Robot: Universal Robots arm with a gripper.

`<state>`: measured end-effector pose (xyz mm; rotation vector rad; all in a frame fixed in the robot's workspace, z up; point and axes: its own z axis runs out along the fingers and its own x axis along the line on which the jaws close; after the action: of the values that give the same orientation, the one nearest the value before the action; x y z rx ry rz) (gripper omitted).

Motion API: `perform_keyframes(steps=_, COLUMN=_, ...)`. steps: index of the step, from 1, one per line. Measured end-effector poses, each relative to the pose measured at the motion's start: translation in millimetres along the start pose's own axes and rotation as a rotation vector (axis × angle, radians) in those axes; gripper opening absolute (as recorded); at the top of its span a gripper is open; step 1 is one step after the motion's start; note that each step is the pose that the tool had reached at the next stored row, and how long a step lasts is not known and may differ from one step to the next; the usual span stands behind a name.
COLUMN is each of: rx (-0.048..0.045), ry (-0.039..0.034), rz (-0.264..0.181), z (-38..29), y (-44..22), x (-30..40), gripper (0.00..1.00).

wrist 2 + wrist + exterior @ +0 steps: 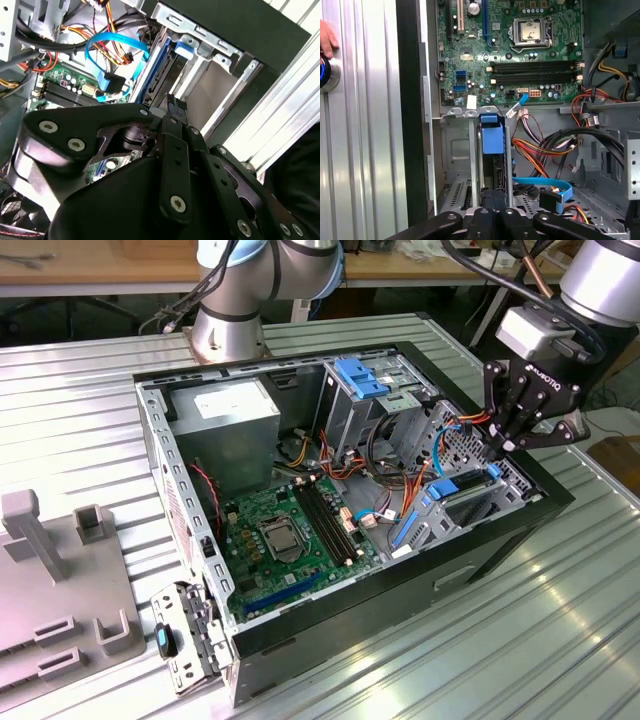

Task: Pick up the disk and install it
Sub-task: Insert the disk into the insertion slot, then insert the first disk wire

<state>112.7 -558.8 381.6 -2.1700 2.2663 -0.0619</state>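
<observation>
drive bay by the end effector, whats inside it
The disk stands on edge in the drive bay, blue carrier showing. The end effector covers its near end, so its seating cannot be seen.

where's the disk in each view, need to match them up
Exterior view: the disk sits in the drive bay, at the end of the case on the exterior view's right.
First wrist view: the disk stands on edge in the bay, blue end toward the motherboard.
Second wrist view: its blue edge runs beside the bay's metal wall.
Shared landmark: the green motherboard.
</observation>
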Motion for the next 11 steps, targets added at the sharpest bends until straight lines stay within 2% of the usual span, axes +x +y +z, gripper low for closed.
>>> perform_keyframes(steps=11, rx=-0.0001, ry=-0.0025, rz=0.0, z=0.1, y=0.0, x=0.0, gripper=0.11)
